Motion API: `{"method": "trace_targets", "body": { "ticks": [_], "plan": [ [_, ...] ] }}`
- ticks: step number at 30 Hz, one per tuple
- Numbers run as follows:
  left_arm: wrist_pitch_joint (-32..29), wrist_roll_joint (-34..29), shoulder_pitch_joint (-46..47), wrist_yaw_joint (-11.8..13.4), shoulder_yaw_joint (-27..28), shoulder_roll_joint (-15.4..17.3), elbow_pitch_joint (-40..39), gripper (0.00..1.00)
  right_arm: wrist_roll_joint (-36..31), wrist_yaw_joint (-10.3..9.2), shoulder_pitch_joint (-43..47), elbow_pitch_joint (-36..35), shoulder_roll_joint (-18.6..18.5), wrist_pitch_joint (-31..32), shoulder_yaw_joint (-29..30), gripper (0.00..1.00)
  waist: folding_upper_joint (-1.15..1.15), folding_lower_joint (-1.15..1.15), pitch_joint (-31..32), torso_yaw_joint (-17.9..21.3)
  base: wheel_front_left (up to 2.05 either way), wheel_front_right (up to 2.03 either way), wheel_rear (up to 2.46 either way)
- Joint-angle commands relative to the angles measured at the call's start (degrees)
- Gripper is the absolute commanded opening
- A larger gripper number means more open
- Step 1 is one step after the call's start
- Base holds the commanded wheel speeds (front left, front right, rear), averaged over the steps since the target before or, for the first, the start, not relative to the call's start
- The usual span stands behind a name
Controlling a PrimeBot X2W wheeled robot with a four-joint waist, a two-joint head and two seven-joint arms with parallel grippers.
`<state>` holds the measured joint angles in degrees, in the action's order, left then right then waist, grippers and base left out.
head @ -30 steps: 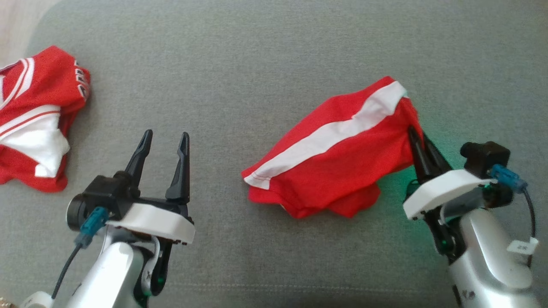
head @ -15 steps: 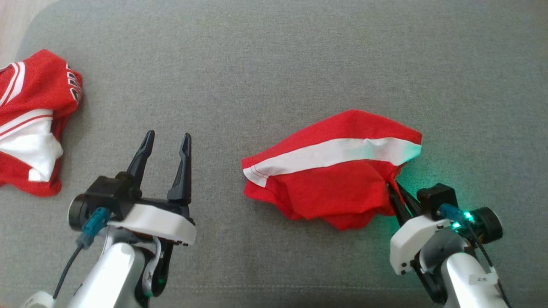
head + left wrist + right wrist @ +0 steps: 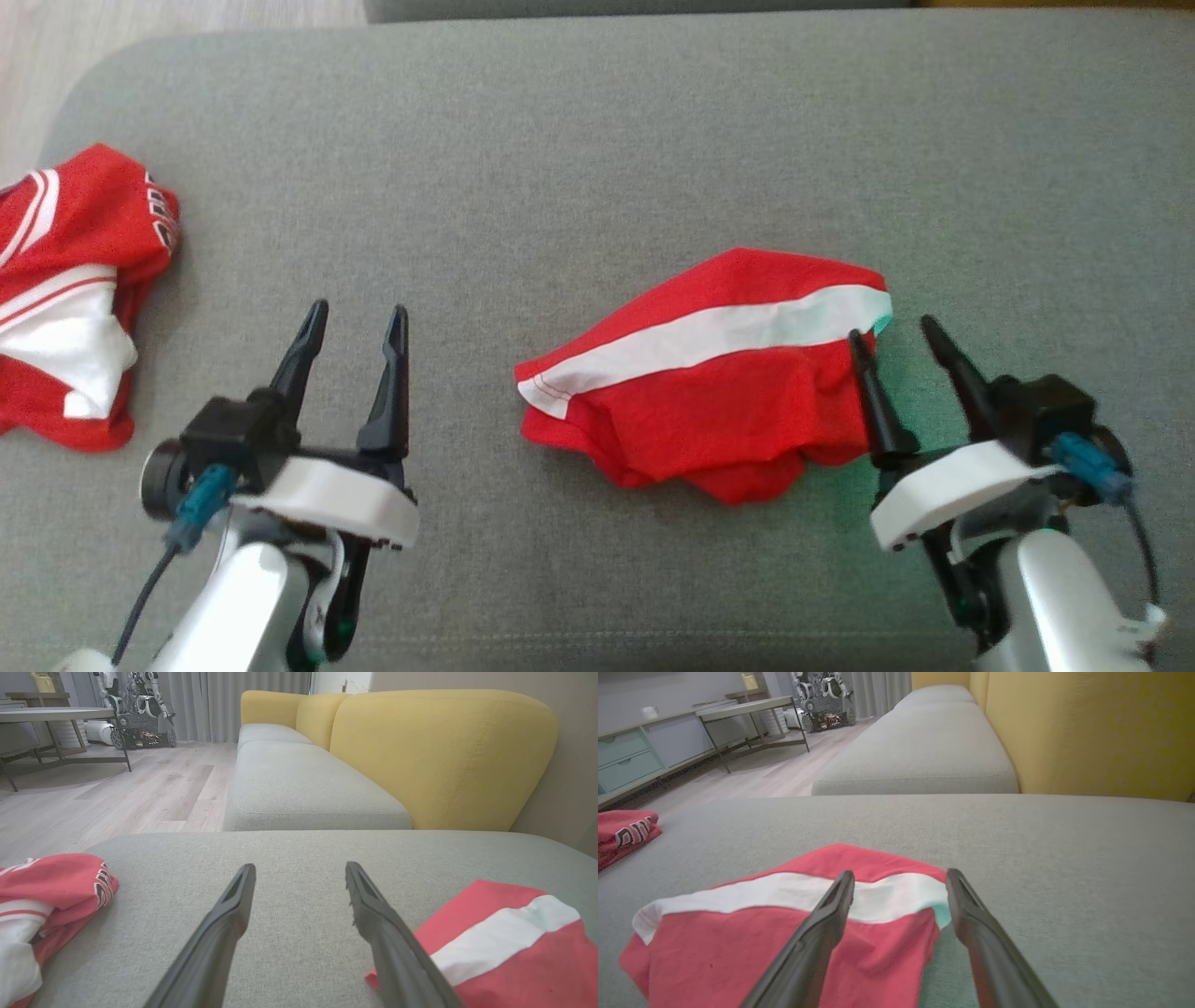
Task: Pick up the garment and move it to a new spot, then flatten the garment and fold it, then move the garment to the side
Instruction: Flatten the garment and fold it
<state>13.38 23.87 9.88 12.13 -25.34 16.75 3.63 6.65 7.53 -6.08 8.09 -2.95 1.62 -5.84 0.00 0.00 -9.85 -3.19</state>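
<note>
Shut on the cloth a second ago, the right gripper (image 3: 890, 329) now stands wide open and empty beside the red garment (image 3: 709, 401), dropped crumpled right of the grey cushion's (image 3: 597, 140) centre, apparently moved but not yet flattened, while the left gripper (image 3: 359, 310) hangs open and empty.

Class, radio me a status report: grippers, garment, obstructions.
Left gripper open, empty. Right gripper open at garment edge. Garment crumpled on cushion. Jersey far left, no obstruction.
</note>
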Motion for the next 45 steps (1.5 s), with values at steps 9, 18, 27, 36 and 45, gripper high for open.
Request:
{"method": "trace_targets", "body": {
  "ticks": [9, 18, 27, 36, 45],
  "plan": [
    [0.37, 0.53, -2.54, 1.46, 2.35, 2.37, -2.63, 1.0, -0.15, -0.04, 1.56, -6.14, 0.06, -0.69, 2.24, 1.0, 0.0, 0.0, 3.47, 0.46, 0.0, 0.0, 0.0],
    [0.29, 0.66, -4.33, 2.51, 2.2, 2.58, -3.64, 1.0, 0.66, -0.04, 3.34, -8.34, 0.07, 0.62, 2.72, 1.0, 0.0, 0.0, 4.4, 0.4, 0.0, 0.0, 0.0],
    [0.3, 0.84, -4.18, 2.64, 1.93, 2.59, -3.89, 1.0, 1.05, -0.04, 3.42, -8.74, 0.07, 1.12, 2.63, 1.0, 0.0, 0.0, 4.34, 0.43, 0.0, 0.0, 0.0],
    [0.28, 0.89, -3.45, 2.63, 1.63, 2.69, -3.73, 1.0, 1.31, -0.04, 3.13, -8.69, 0.07, 1.09, 2.94, 1.0, 0.0, 0.0, 3.77, 0.28, 0.0, 0.0, 0.0],
    [0.39, 0.78, -1.46, 1.99, 0.91, 2.26, -3.78, 1.0, 2.58, -0.04, -0.64, -1.31, 0.07, -0.29, 7.28, 1.0, 0.0, 0.0, 1.09, -0.85, 0.0, 0.0, 0.0]
  ]
}}
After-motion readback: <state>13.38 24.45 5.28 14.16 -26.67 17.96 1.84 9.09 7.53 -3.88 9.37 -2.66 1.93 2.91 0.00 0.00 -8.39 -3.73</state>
